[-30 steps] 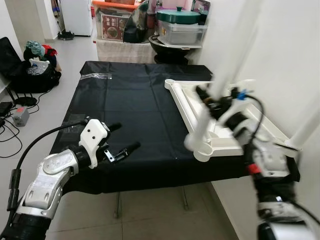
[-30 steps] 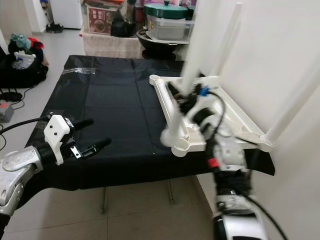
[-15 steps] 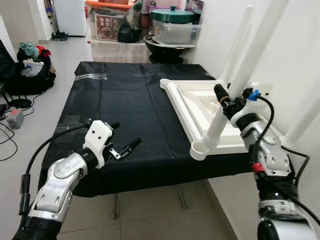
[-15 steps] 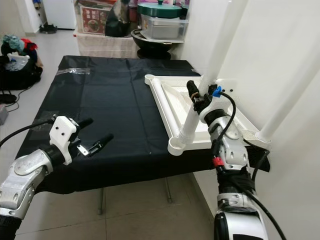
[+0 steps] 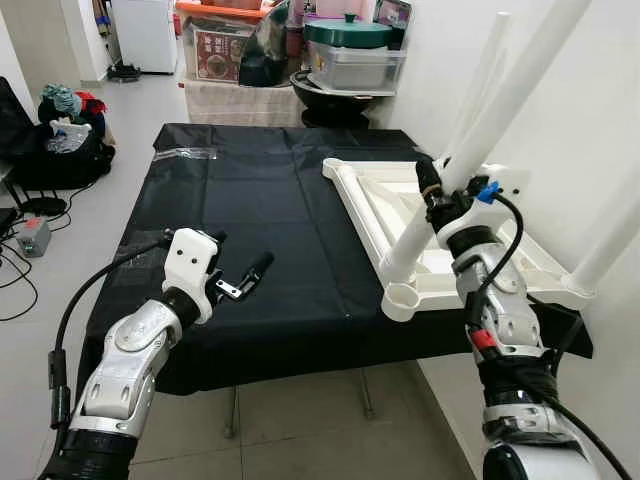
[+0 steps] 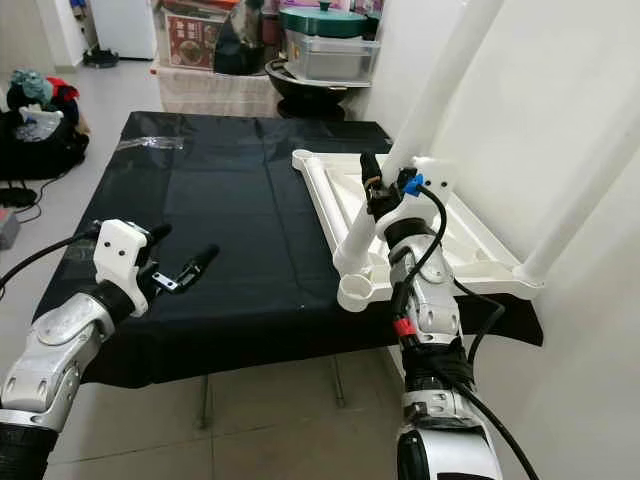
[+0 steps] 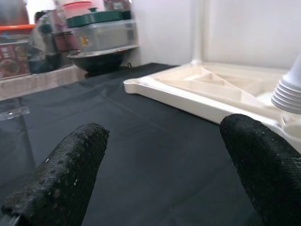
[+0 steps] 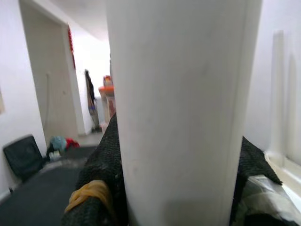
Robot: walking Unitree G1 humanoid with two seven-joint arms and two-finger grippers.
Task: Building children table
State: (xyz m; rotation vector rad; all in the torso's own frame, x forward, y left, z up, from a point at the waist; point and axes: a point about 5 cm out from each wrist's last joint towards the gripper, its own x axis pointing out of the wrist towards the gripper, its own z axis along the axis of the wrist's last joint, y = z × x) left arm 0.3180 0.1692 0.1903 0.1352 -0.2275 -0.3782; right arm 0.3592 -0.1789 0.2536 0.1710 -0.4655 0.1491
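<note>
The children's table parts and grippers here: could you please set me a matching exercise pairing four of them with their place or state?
Things:
1. white table leg
2. left gripper
3. white tabletop
4. empty corner socket

Places or states:
A. upside down on the black cloth
B. clamped in the right gripper
C. jaws open, above the cloth
D. at the tabletop's near corner

Pairs: 1-B, 2-C, 3-A, 4-D
</note>
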